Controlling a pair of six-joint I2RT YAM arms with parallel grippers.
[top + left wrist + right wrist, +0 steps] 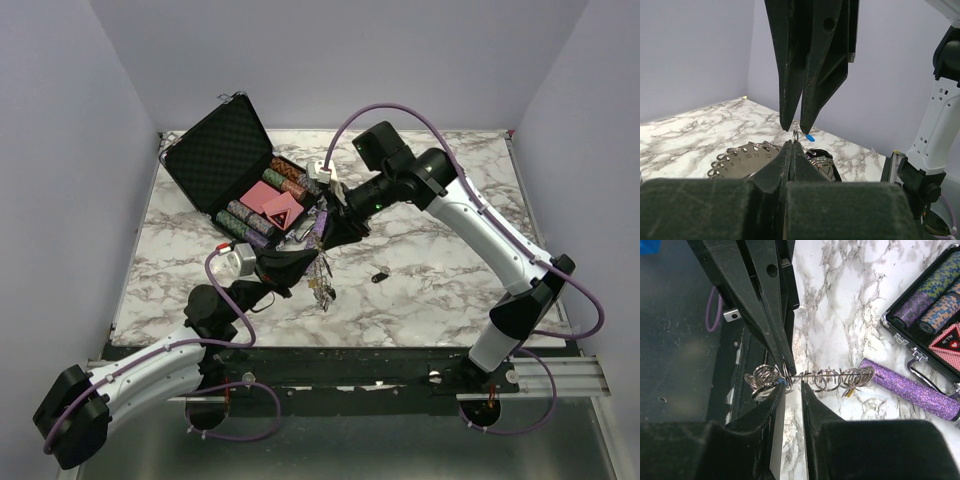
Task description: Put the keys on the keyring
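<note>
The keyring [742, 159] is a silver numbered disc edged with small split rings. It hangs between the two grippers above the table. My left gripper [792, 144] is shut on one small ring at its top edge. In the top view it [303, 263] holds the bunch of keys [322, 287] dangling. My right gripper [792, 388] is open with a narrow gap, its tips on either side of the keyring [840, 376], seen edge-on. A blue-capped key [809, 137] shows behind the ring. One loose black-headed key [380, 275] lies on the marble to the right.
An open black case [235, 160] with poker chips and cards stands at the back left. A purple glittery tube [912, 390] lies beside it, just under the grippers. The table's front edge runs along a black rail [350, 355].
</note>
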